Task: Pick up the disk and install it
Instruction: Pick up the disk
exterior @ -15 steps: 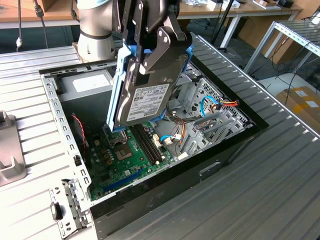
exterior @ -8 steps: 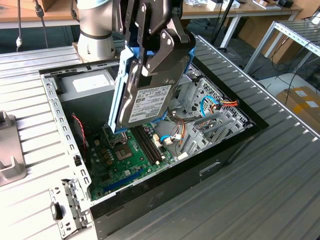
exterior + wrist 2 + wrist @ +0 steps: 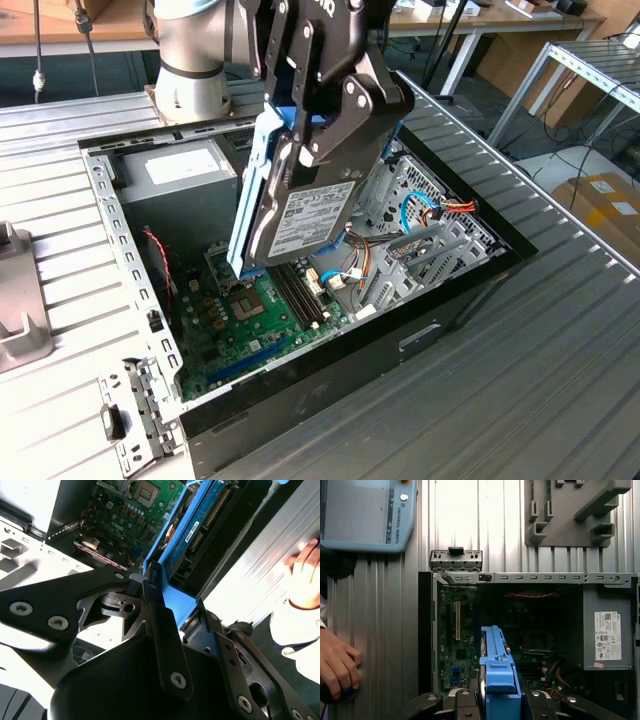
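Gripper (image 3: 315, 150) clamped on the disk (image 3: 305, 215) by its blue bracket (image 3: 245, 195) - fingers closed tight on it, nothing slack in the exterior view. The disk hangs on edge, tilted, label facing the exterior camera. It is in the air above the open case (image 3: 110, 210), over the motherboard (image 3: 250, 310) and apart from it.

In the first wrist view the bracket points down into the case between the fingers, with the power supply (image 3: 607, 630) off to one side. A person's hand (image 3: 337, 662) rests on the table outside the case.

By my read, the pick-up is done and the install is in hand - the disk is not yet seated anywhere. Seating it looks to call for squaring that tilt to the metal cage (image 3: 420, 250) on the exterior view's right, and for keeping clear of the loose cables (image 3: 440, 210) there.
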You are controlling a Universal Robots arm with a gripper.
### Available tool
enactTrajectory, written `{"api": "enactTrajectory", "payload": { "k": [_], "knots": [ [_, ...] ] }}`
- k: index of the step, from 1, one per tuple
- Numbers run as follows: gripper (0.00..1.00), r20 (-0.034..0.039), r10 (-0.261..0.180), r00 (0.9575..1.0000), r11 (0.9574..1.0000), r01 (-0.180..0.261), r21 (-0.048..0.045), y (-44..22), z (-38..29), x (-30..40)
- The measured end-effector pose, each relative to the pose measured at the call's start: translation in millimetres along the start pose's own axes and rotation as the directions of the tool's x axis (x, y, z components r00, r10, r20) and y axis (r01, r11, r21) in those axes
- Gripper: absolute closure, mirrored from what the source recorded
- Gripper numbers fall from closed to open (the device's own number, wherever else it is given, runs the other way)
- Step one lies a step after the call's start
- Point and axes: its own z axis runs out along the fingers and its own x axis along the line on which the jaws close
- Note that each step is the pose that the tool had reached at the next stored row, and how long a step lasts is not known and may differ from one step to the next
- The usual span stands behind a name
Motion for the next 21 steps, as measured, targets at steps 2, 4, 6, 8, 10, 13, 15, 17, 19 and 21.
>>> {"api": "enactTrajectory", "payload": {
  "k": [2, 4, 6, 8, 10, 13, 15, 17, 19, 21],
  "knots": [
    [0.63, 0.0017, 0.000, 1.0000, 1.0000, 0.000, 0.0000, -1.0, -0.2, 4.6],
    [0.63, 0.0119, 0.000, 0.9999, 1.0000, 0.000, -0.0002, -2.5, -0.4, 9.1],
    [0.63, 0.0339, -0.001, 0.9994, 1.0000, 0.001, -0.0006, -3.7, -0.5, 12.4],
    [0.63, 0.0509, -0.002, 0.9987, 1.0000, 0.002, -0.0009, -4.5, -0.6, 15.1],
    [0.63, 0.0512, -0.002, 0.9987, 1.0000, 0.002, -0.0008, -4.4, -0.7, 15.8],
    [0.63, 0.0513, -0.002, 0.9987, 1.0000, 0.002, -0.0002, -4.6, -0.7, 16.0],
    [0.63, 0.0515, -0.003, 0.9987, 0.9999, 0.002, 0.0157, -4.5, -0.4, 16.1],
    [0.63, 0.0516, -0.005, 0.9987, 0.9993, 0.003, 0.0380, -4.4, -0.3, 16.0],
    [0.63, 0.0522, -0.007, 0.9986, 0.9980, 0.004, 0.0631, -4.3, -0.1, 16.0],
    [0.63, 0.0524, -0.010, 0.9986, 0.9945, 0.005, 0.1048, -4.0, 0.1, 16.0]
  ]
}}
